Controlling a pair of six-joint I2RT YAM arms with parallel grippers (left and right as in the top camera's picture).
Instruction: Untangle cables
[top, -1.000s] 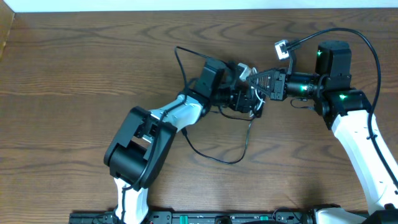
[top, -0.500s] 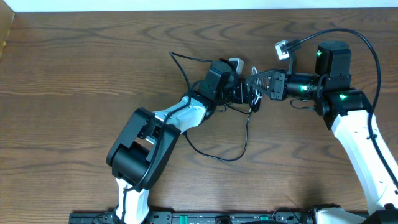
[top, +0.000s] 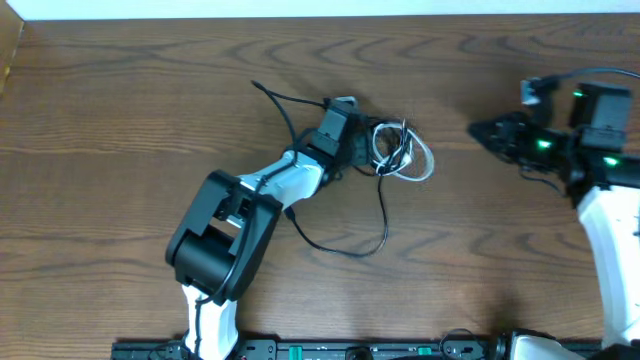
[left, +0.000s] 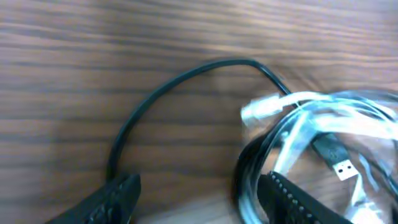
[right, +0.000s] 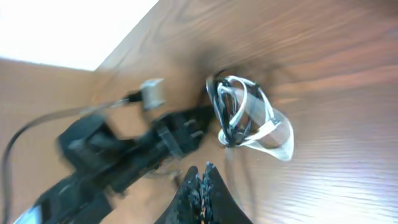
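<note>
- Left pincer (left: 198, 186) stood with jaws wide apart, gripping nothing; black and white cable showed between its fingers.
- Right pincer (right: 200, 183) was pressed shut and empty, far right in the overhead view.
- Thin white cable (top: 418, 160) lay coiled at centre frame, tangled with thin black cable (top: 385, 210), just beside the left pincer on the brown wooden table (top: 120, 120).

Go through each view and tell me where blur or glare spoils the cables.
Overhead: sharp, evenly lit; the thin black cable and thin white cable read clearly on the brown wooden table. Left wrist: soft throughout, white cable washed out by glare. Right wrist: tilted and smeared, the left arm a dark blur, blown-out white patch top left.
</note>
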